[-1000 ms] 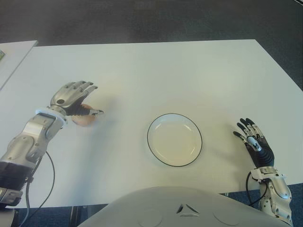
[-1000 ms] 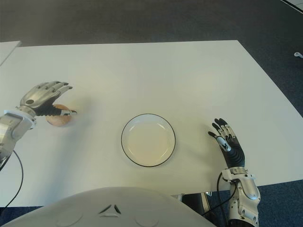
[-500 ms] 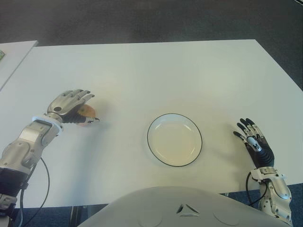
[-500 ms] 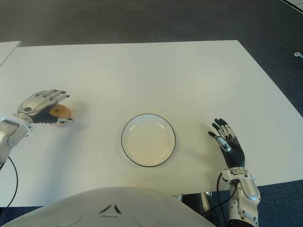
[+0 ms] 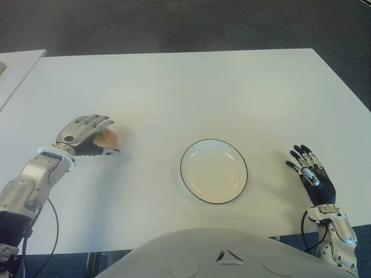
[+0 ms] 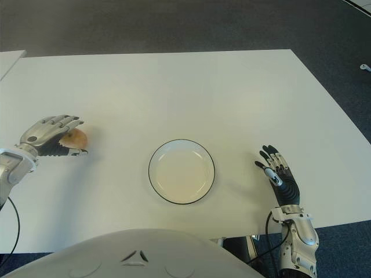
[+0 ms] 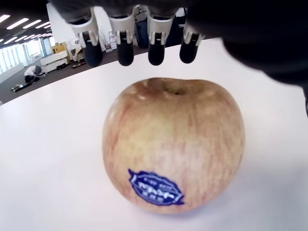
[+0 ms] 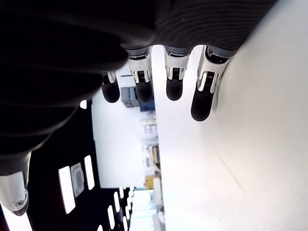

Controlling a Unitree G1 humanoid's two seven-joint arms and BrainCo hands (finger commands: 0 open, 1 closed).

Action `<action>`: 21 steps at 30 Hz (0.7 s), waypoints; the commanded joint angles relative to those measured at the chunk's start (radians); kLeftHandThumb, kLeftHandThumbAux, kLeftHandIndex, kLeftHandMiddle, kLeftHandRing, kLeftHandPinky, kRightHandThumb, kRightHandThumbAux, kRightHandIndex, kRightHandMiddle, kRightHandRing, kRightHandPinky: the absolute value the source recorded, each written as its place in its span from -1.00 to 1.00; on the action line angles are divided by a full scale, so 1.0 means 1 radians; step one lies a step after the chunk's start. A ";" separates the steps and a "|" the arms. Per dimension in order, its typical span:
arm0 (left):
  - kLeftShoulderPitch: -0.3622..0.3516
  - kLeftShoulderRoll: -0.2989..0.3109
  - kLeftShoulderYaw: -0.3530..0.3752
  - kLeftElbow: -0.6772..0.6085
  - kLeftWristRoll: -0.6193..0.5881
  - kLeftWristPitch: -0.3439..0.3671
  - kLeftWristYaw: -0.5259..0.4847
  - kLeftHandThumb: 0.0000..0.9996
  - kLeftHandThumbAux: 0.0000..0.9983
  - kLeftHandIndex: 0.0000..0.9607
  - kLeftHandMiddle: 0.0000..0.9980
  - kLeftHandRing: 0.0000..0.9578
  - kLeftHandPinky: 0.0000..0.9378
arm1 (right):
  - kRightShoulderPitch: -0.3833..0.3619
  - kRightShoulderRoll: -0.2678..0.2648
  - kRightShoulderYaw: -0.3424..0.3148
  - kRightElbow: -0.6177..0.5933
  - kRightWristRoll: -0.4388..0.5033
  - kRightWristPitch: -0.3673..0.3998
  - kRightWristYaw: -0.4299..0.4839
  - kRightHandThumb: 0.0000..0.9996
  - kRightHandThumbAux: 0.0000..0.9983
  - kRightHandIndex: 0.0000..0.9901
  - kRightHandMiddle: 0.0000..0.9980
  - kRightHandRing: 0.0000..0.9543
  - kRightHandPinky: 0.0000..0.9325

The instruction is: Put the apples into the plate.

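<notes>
The left robot hand (image 5: 86, 132) arches over a pale red apple (image 7: 173, 144) standing on the white worktop (image 5: 191, 92), its fingertips (image 7: 125, 54) poised above the fruit and not closed on it. The apple, bearing a blue sticker (image 7: 155, 186), sits well left of the empty black-rimmed plate (image 5: 243, 156). The right robot hand (image 5: 310, 174), fingers spread, shows right of the plate.
</notes>
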 commanded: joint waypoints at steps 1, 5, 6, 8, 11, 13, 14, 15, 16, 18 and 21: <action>0.013 -0.017 0.000 0.020 -0.003 0.002 0.014 -0.49 -0.49 -0.91 -1.00 -1.00 -0.87 | 0.021 0.006 0.008 0.047 -0.018 0.040 -0.003 -0.66 0.09 -0.99 -0.95 -0.96 -0.89; 0.012 -0.022 -0.003 0.030 -0.001 0.003 0.022 -0.48 -0.49 -0.91 -1.00 -1.00 -0.87 | 0.020 0.008 0.006 0.049 -0.015 0.035 -0.005 -0.66 0.09 -0.98 -0.94 -0.95 -0.88; 0.012 -0.023 -0.004 0.032 0.000 0.004 0.024 -0.48 -0.49 -0.91 -1.00 -1.00 -0.87 | 0.020 0.008 0.005 0.049 -0.016 0.034 -0.006 -0.66 0.09 -0.98 -0.93 -0.95 -0.87; 0.011 -0.025 -0.005 0.036 0.004 0.006 0.028 -0.47 -0.49 -0.91 -1.00 -1.00 -0.86 | 0.019 0.006 0.004 0.049 -0.017 0.036 -0.008 -0.66 0.09 -0.98 -0.93 -0.94 -0.87; 0.012 -0.027 -0.005 0.038 0.006 0.008 0.031 -0.47 -0.49 -0.90 -1.00 -1.00 -0.86 | 0.019 0.004 0.002 0.049 -0.016 0.037 -0.007 -0.66 0.09 -0.97 -0.93 -0.94 -0.87; 0.012 -0.028 -0.006 0.043 0.006 0.008 0.033 -0.46 -0.49 -0.90 -1.00 -1.00 -0.86 | 0.020 0.002 0.002 0.049 -0.017 0.039 -0.007 -0.67 0.08 -0.97 -0.93 -0.94 -0.87; 0.011 -0.029 -0.008 0.047 0.007 0.007 0.036 -0.46 -0.49 -0.90 -1.00 -1.00 -0.86 | 0.020 0.000 0.002 0.049 -0.017 0.040 -0.007 -0.67 0.08 -0.97 -0.93 -0.94 -0.87; 0.009 -0.029 -0.010 0.055 0.008 0.005 0.040 -0.47 -0.49 -0.90 -1.00 -1.00 -0.86 | 0.021 -0.001 0.001 0.048 -0.017 0.041 -0.007 -0.67 0.08 -0.97 -0.93 -0.94 -0.88; 0.007 -0.029 -0.011 0.060 0.009 0.004 0.043 -0.47 -0.49 -0.90 -1.00 -1.00 -0.86 | 0.021 -0.002 0.001 0.048 -0.017 0.042 -0.006 -0.67 0.08 -0.97 -0.93 -0.94 -0.88; -0.002 -0.033 -0.020 0.081 0.013 0.000 0.055 -0.47 -0.49 -0.90 -1.00 -1.00 -0.86 | 0.021 -0.004 0.000 0.049 -0.016 0.042 -0.005 -0.68 0.07 -0.97 -0.93 -0.95 -0.88; -0.012 -0.035 -0.032 0.099 0.022 -0.003 0.071 -0.47 -0.48 -0.90 -1.00 -1.00 -0.85 | 0.021 -0.007 -0.001 0.052 -0.016 0.043 -0.005 -0.68 0.07 -0.97 -0.93 -0.94 -0.86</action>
